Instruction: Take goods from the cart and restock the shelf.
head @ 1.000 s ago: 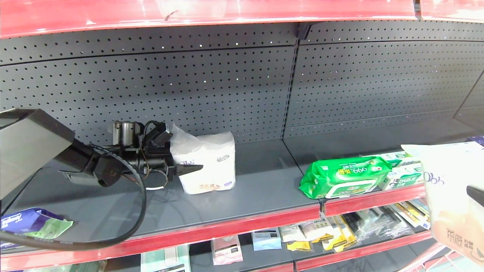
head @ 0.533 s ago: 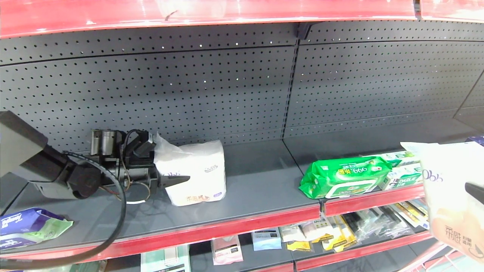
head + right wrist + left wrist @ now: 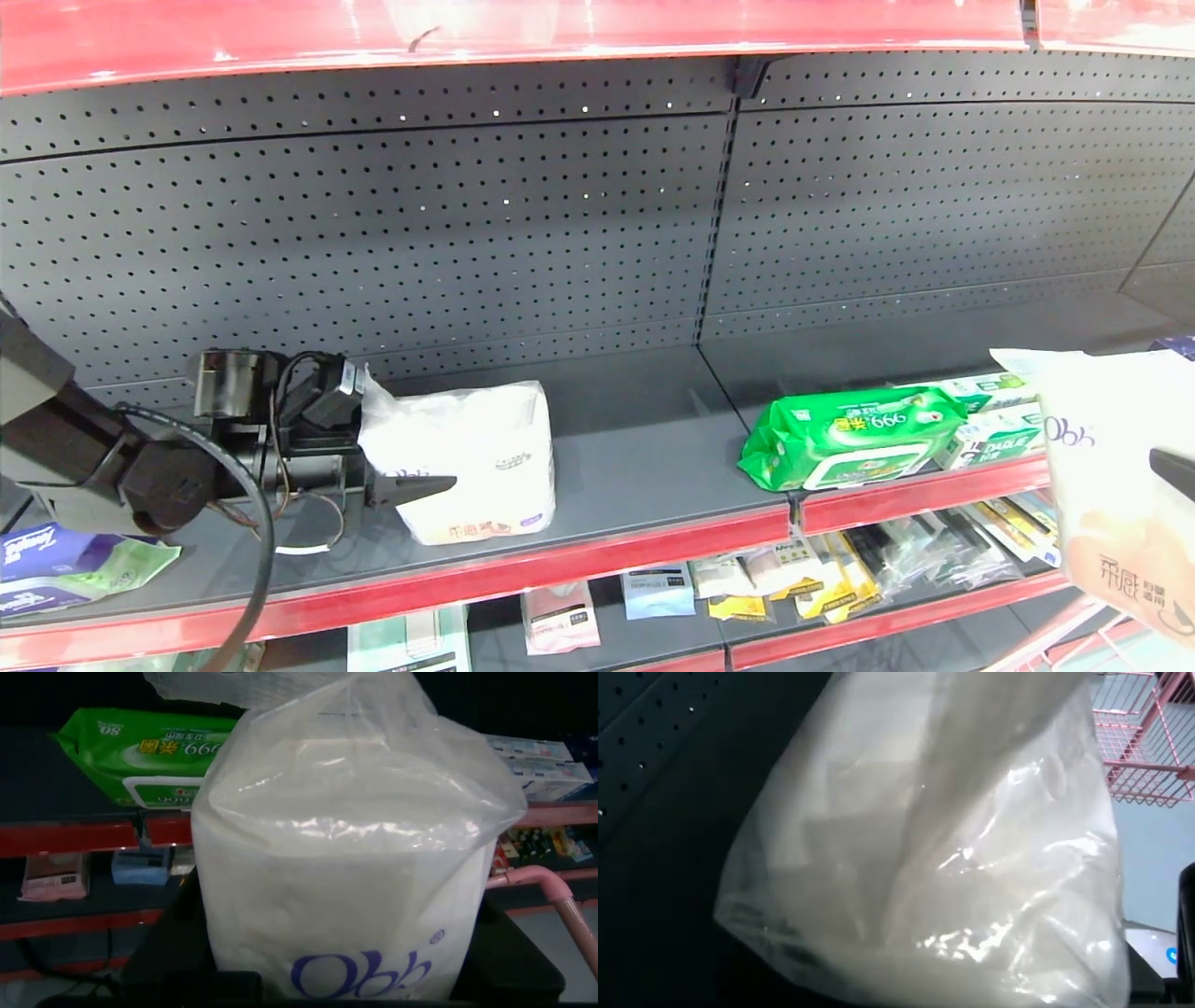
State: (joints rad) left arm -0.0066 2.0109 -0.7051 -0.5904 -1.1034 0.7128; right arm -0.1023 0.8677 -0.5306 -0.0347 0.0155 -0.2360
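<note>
Tissue pack, between left fingers (on shelf)

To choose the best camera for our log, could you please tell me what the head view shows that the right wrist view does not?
Head view adds: the left pincer gripping a paper roll pack near the front of the shelf, a purple pack at far left, and the perforated back panel.
Right wrist view adds: a pink bar.
Shared: the second paper roll pack, the green wipes pack and the small boxes beside it.
</note>
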